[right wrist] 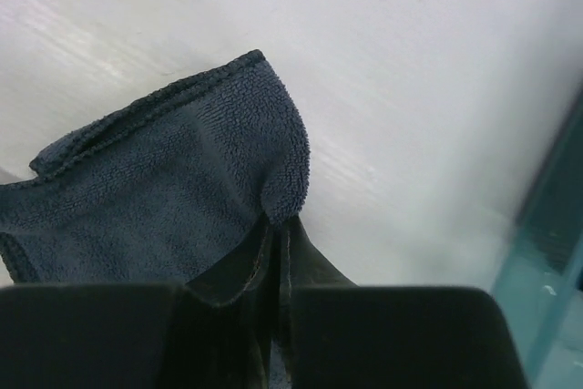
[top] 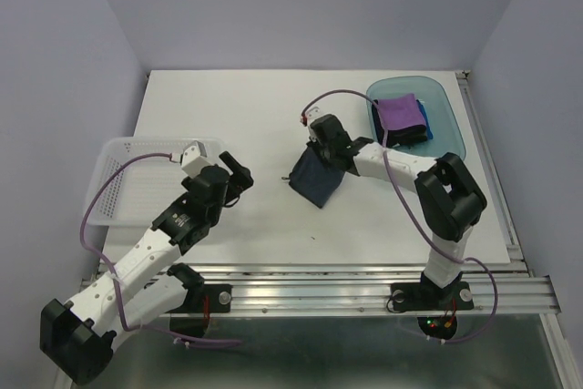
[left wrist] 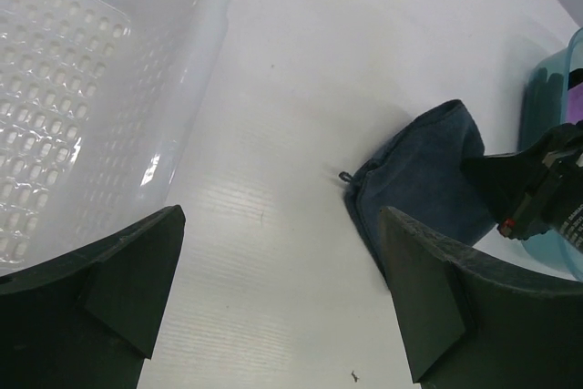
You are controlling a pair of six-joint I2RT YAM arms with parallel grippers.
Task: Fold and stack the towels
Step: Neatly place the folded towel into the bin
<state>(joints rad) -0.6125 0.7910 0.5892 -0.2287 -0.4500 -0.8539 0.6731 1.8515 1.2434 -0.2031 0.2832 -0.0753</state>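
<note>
The dark navy towel (top: 316,184) is pinched at one corner between the closed fingers of the right gripper (right wrist: 278,225). The rest of the cloth is draped onto the table (top: 228,107), left of the teal tray (top: 453,129), where the purple towel (top: 399,112) is stacked. The left gripper (top: 239,176) is held wide open beside the white basket (top: 114,157), apart from the navy towel.
</note>
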